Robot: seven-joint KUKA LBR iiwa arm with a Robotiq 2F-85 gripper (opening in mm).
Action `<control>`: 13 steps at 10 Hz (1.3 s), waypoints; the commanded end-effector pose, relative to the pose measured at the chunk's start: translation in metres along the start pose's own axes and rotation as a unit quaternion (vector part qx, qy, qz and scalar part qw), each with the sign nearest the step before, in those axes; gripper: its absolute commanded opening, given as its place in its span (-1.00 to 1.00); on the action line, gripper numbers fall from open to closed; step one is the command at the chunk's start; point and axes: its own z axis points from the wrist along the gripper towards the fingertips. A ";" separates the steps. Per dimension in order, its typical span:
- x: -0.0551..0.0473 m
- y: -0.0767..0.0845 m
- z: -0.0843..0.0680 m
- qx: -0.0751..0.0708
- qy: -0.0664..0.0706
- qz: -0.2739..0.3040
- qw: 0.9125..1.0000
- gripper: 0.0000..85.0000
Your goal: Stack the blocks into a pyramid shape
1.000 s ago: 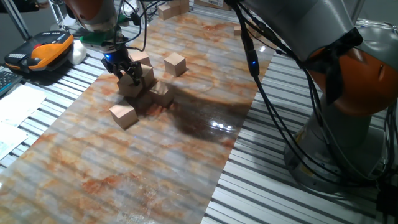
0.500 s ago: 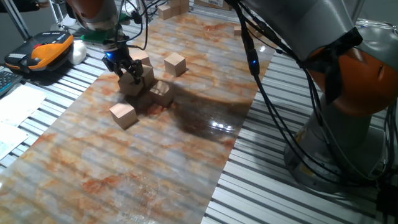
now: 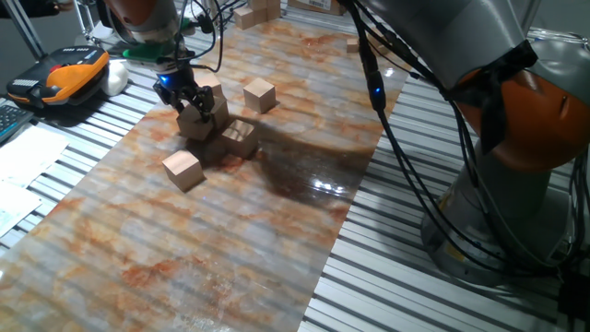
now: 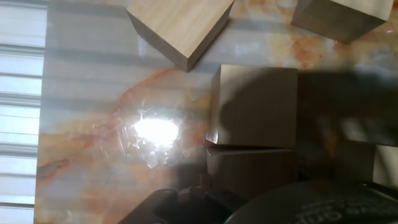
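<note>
On the fixed view, nearest you, a lone wooden block (image 3: 183, 170) sits flat on the marbled orange-and-grey board (image 3: 212, 249), apart from the others. At about 1 o'clock from it stands the cluster: one block (image 3: 240, 136) on the board at the cluster's right, and just to its left a bottom block (image 3: 197, 128) with another block (image 3: 195, 112) held above it. The gripper (image 3: 189, 103) has its dark fingers pinching that upper block; whether it touches the one beneath, you cannot tell. A further block (image 3: 211, 92) shows at 12 o'clock, just behind the fingers. Farther still, at 1 o'clock and clear of the cluster, a single block (image 3: 259, 93) stands alone.

At 9 o'clock, off the board on the slatted table (image 3: 406, 286), lies an orange-and-black device (image 3: 64, 74). At the far edge a heap of smaller wooden pieces (image 3: 255, 12) rests. The grey-and-orange arm (image 3: 516, 101) fills the right side, cables hanging from it.

On the hand view, you look down on shadowed blocks (image 4: 255, 106) set close together, with two lit blocks toward 12 o'clock and a bright glare on the board at 9 o'clock.
</note>
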 end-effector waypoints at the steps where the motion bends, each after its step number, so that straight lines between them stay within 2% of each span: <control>1: -0.001 0.000 0.000 0.001 0.000 0.004 1.000 -1.00; 3: -0.001 0.001 0.001 0.005 0.003 0.023 1.000 -1.00; 7: -0.001 0.003 0.003 0.013 -0.001 0.034 0.999 -1.00; 13: -0.002 0.000 0.006 0.011 -0.001 0.030 0.999 -1.00</control>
